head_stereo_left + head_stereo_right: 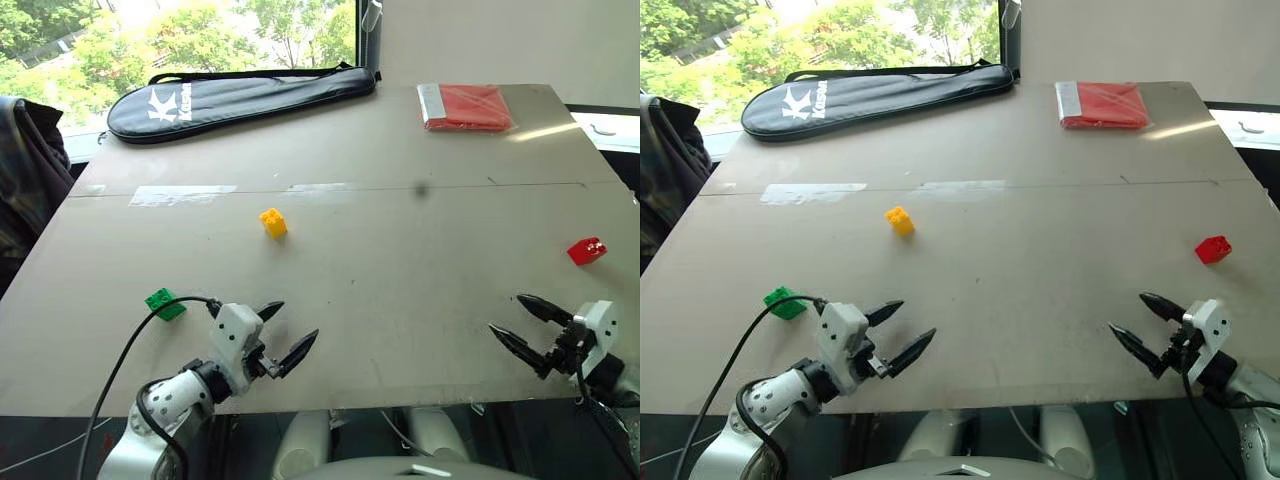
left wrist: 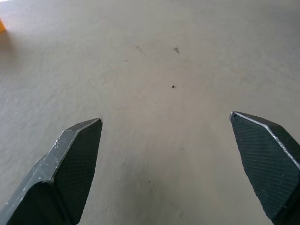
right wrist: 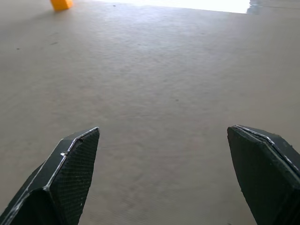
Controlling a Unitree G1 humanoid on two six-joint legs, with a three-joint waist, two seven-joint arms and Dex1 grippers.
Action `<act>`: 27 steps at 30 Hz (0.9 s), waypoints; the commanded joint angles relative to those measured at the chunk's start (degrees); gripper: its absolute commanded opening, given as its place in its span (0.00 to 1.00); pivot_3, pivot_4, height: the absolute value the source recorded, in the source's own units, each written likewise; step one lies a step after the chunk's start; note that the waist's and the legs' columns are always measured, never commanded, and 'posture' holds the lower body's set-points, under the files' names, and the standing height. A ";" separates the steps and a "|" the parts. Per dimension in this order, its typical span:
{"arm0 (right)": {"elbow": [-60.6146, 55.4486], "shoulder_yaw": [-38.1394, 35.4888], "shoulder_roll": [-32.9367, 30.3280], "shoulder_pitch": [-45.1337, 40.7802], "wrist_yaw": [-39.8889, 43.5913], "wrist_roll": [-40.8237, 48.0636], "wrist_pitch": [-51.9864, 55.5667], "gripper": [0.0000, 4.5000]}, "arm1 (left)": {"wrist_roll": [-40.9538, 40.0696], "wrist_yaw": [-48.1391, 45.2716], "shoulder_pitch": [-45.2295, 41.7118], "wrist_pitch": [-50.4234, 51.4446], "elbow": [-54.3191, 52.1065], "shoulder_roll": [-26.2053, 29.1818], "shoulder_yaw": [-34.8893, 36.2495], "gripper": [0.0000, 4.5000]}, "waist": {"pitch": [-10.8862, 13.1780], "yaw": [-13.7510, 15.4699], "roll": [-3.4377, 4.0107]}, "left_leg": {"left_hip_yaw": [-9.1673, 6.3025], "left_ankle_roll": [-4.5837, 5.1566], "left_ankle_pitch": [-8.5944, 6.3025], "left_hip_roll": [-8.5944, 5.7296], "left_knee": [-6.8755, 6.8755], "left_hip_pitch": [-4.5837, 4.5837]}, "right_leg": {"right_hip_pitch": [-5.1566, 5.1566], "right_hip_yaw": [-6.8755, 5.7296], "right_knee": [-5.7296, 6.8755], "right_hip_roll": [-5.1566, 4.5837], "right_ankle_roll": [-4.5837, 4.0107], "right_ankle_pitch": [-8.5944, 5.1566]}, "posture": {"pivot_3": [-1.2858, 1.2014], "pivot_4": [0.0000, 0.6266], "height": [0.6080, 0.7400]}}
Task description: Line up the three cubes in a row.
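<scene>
On the head view, the green cube (image 1: 165, 303) sits at lower left just beside the left gripper (image 1: 287, 333), jaws spread and empty; its trailing cable (image 1: 130, 345) could drag that cube away. The yellow cube (image 1: 273, 222) lies centre-left, the red cube (image 1: 586, 250) at the far right edge of the counter (image 1: 400, 250), where a nudge from the spread, empty right gripper (image 1: 520, 322) might tip it off. The right wrist view catches only the yellow cube (image 3: 61, 4).

Table (image 1: 400, 300) with cubes (image 1: 273, 222), packet (image 1: 468, 107), case (image 1: 240, 95)
</scene>
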 commanded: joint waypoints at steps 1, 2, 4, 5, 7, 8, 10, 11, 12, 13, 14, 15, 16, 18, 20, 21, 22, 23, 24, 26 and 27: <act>2.65 -5.71 -1.94 -2.07 -4.08 0.83 1.81 1.00 | -3.19 -4.94 -4.83 1.62 -4.27 4.08 -0.55 0.99 | 0.00 -0.12 0.01 | 0.02 0.00 0.00 0.00 0.00 0.01 | 0.00 0.02 0.01 0.00 0.00 0.00 | 0.52 0.24 1.00; 4.13 -6.98 -2.50 -3.34 -5.79 0.78 2.86 1.00 | -4.18 -6.41 -7.01 2.52 -4.70 5.44 -0.74 0.99 | 0.00 -0.15 0.01 | 0.02 0.00 0.00 0.00 0.00 0.01 | 0.00 0.02 0.01 0.01 0.00 0.00 | 0.52 0.24 1.00; 7.92 -9.20 -3.85 -6.43 -8.11 0.97 4.71 1.00 | -6.94 -8.92 -12.20 5.18 -5.53 8.02 -1.09 0.99 | 0.01 -0.24 0.04 | 0.06 0.00 0.00 -0.01 0.01 0.02 | 0.00 0.05 0.02 0.04 -0.02 0.01 | 0.52 0.24 1.00; 9.83 -9.58 -4.59 -7.73 -8.44 0.54 5.06 1.00 | -8.38 -9.69 -14.37 6.57 -5.99 8.95 -1.30 0.99 | 0.01 -0.32 0.05 | 0.09 0.00 0.01 -0.01 0.02 0.03 | 0.00 0.08 0.03 0.04 -0.02 0.02 | 0.52 0.24 1.00; 13.52 -9.61 -6.17 -10.00 -8.32 -1.00 4.55 1.00 | -10.96 -10.90 -17.90 9.46 -7.10 10.68 -1.84 0.99 | 0.01 -0.38 0.06 | 0.11 0.00 0.01 -0.02 0.02 0.06 | 0.01 0.10 0.05 0.07 -0.01 0.03 | 0.52 0.24 1.00; 15.62 -9.62 -7.04 -11.51 -8.15 -1.36 4.57 1.00 | -12.54 -11.60 -19.74 11.07 -7.64 11.56 -2.04 0.99 | 0.01 -0.39 0.06 | 0.10 0.00 0.01 -0.03 -0.01 0.05 | 0.00 0.10 0.04 0.07 0.02 0.05 | 0.52 0.24 1.00; 21.36 -9.51 -8.93 -15.36 -8.34 -2.63 4.13 1.00 | -16.71 -12.70 -23.20 14.61 -8.87 12.98 -2.08 0.99 | 0.04 -0.42 0.09 | 0.09 0.00 0.01 -0.01 -0.02 0.03 | -0.01 0.09 0.03 0.12 0.19 0.14 | 0.52 0.24 1.00; 24.73 -9.52 -9.87 -17.79 -8.28 -3.08 3.91 1.00 | -18.78 -13.20 -25.21 16.48 -9.32 13.72 -2.00 0.99 | 0.05 -0.44 0.12 | 0.10 0.00 0.01 -0.01 -0.01 0.01 | -0.04 0.10 0.03 0.12 0.19 0.14 | 0.52 0.24 1.00; 27.70 -9.43 -10.59 -20.05 -8.03 -3.46 3.48 1.00 | -20.22 -13.55 -26.99 17.80 -9.64 14.35 -1.95 0.99 | 0.06 -0.46 0.12 | 0.12 0.00 0.01 -0.01 -0.01 0.00 | -0.05 0.12 0.03 0.12 0.20 0.15 | 0.52 0.24 1.00; 29.78 -9.35 -11.01 -21.62 -7.66 -3.70 3.05 1.00 | -21.15 -13.68 -28.19 18.72 -9.80 14.81 -1.91 0.99 | 0.06 -0.47 0.13 | 0.14 0.00 0.01 -0.01 -0.01 0.00 | -0.05 0.13 0.03 0.12 0.20 0.15 | 0.52 0.24 1.00; 31.11 -9.22 -11.23 -22.71 -7.28 -3.95 2.64 1.00 | -21.49 -13.42 -29.00 19.24 -9.80 15.00 -1.85 0.99 | 0.06 -0.47 0.13 | 0.16 0.00 0.01 -0.02 0.00 0.01 | -0.05 0.15 0.04 0.12 0.20 0.15 | 0.52 0.24 1.00; 32.15 -8.90 -11.38 -23.85 -6.92 -4.23 2.33 1.00 | -21.72 -12.86 -29.85 19.66 -9.79 14.96 -1.80 0.99 | 0.05 -0.47 0.13 | 0.16 0.00 0.01 -0.02 0.00 0.02 | -0.05 0.15 0.04 0.14 0.20 0.15 | 0.52 0.24 1.00; 33.23 -8.42 -11.45 -25.28 -6.72 -4.55 2.06 1.00 | -21.85 -12.31 -30.63 20.06 -9.95 14.95 -1.83 0.99 | 0.06 -0.47 0.13 | 0.15 0.00 0.01 -0.02 0.00 0.01 | -0.05 0.15 0.04 0.15 0.20 0.15 | 0.52 0.24 1.00; 34.89 -7.84 -11.43 -27.33 -6.20 -4.92 1.66 1.00 | -22.02 -11.67 -31.57 20.66 -10.25 14.91 -1.91 0.99 | 0.06 -0.52 0.13 | 0.11 0.00 0.01 -0.01 -0.01 0.00 | -0.05 0.15 0.04 0.20 0.20 0.15 | 0.52 0.24 1.00; 36.62 -7.24 -11.15 -29.29 -5.72 -5.31 1.12 1.00 | -22.55 -11.14 -32.39 21.47 -10.70 14.84 -1.85 0.99 | 0.06 -0.52 0.13 | 0.13 0.00 0.01 0.00 0.00 0.00 | -0.05 0.18 0.04 0.20 0.20 0.16 | 0.52 0.24 1.00; 37.34 -7.03 -11.04 -30.00 -5.53 -5.42 0.79 1.00 | -22.84 -10.89 -32.60 21.78 -10.94 14.78 -1.75 0.99 | 0.06 -0.51 0.13 | 0.14 0.00 0.01 0.01 0.00 0.00 | -0.05 0.20 0.04 0.20 0.20 0.16 | 0.52 0.24 1.00; 38.14 -6.85 -10.93 -30.74 -5.51 -5.56 0.51 1.00 | -23.23 -10.64 -32.55 21.98 -11.30 14.71 -1.58 0.99 | 0.06 -0.49 0.13 | 0.15 0.00 0.01 0.01 0.01 0.00 | -0.05 0.21 0.04 0.19 0.21 0.16 | 0.52 0.24 1.00; 38.84 -6.87 -10.67 -31.46 -5.02 -5.37 -0.03 1.00 | -23.54 -10.45 -32.40 22.05 -11.58 14.64 -1.44 0.99 | 0.06 -0.48 0.13 | 0.15 0.00 0.01 0.00 0.01 0.00 | -0.05 0.22 0.04 0.19 0.21 0.16 | 0.52 0.24 1.00; 39.32 -6.93 -10.37 -32.11 -4.60 -5.13 -0.45 1.00 | -23.84 -10.32 -32.26 22.10 -11.73 14.55 -1.31 0.99 | 0.06 -0.48 0.13 | 0.15 0.00 0.01 0.00 0.01 0.00 | -0.05 0.22 0.04 0.19 0.21 0.16 | 0.52 0.24 1.00; 40.00 -7.13 -9.79 -33.22 -4.56 -4.81 -0.71 1.00 | -24.48 -10.13 -31.96 22.20 -11.82 14.41 -1.10 0.99 | 0.06 -0.48 0.13 | 0.14 0.00 0.01 0.01 0.01 -0.01 | -0.05 0.22 0.04 0.19 0.21 0.16 | 0.52 0.24 1.00; 40.41 -6.93 -9.77 -33.56 -4.55 -5.17 -1.12 1.00 | -24.77 -10.25 -31.62 22.05 -11.74 14.37 -0.86 0.99 | 0.06 -0.47 0.13 | 0.13 0.00 0.01 0.01 0.01 -0.01 | -0.05 0.22 0.04 0.19 0.21 0.16 | 0.52 0.24 1.00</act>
